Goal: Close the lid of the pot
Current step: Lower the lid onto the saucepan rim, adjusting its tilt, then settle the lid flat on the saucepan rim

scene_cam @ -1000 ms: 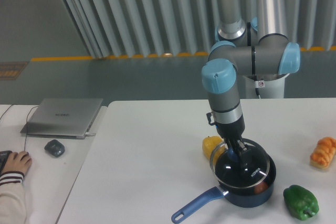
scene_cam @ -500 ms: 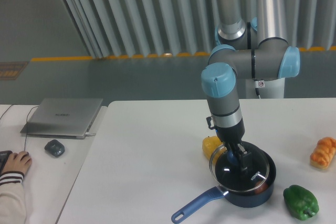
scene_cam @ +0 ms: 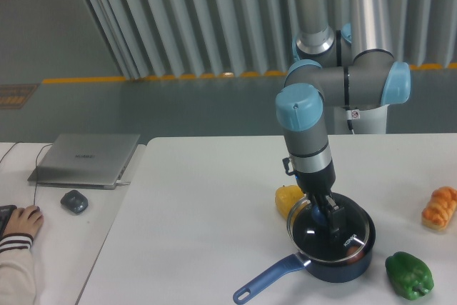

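The pot (scene_cam: 335,258) sits on the white table (scene_cam: 200,233), its long blue handle (scene_cam: 270,281) running out toward the near-left edge. The pot lid (scene_cam: 330,232) lies on top of the pot, slightly tilted, it seems, with its left rim a touch raised — whether it is fully seated cannot be told. The gripper (scene_cam: 323,218) comes down from above and its 2 fingers are pinched on the lid's blue knob.

Around the pot: a yellow object (scene_cam: 287,198) just behind its left side, touching or nearly so; a green pepper (scene_cam: 409,274) near its right; an orange item (scene_cam: 439,207) well to the right at the table edge. Far left of the pot — a closed laptop (scene_cam: 86,159), a mouse (scene_cam: 73,201) and a person's hand (scene_cam: 21,222).
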Tool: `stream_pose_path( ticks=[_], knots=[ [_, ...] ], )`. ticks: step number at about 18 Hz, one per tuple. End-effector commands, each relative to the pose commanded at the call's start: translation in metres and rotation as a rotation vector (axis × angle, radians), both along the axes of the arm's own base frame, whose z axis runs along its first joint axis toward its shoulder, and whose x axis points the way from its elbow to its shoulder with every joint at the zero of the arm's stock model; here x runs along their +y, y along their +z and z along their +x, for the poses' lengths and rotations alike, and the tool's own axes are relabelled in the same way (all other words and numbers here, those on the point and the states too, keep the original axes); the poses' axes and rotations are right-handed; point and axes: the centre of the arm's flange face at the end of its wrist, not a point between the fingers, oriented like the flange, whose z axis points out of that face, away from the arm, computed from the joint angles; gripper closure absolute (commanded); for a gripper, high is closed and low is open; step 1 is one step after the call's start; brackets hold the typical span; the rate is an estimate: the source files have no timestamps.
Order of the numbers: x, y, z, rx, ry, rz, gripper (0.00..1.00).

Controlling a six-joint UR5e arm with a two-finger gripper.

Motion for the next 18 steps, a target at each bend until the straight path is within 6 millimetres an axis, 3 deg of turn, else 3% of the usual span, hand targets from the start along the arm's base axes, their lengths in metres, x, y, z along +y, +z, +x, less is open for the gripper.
stream_pose_path(
  ticks=[18],
  knots=[
    [0.0023,-0.0026,-0.0051,0.013,0.004,0.022,0.53]
  ],
)
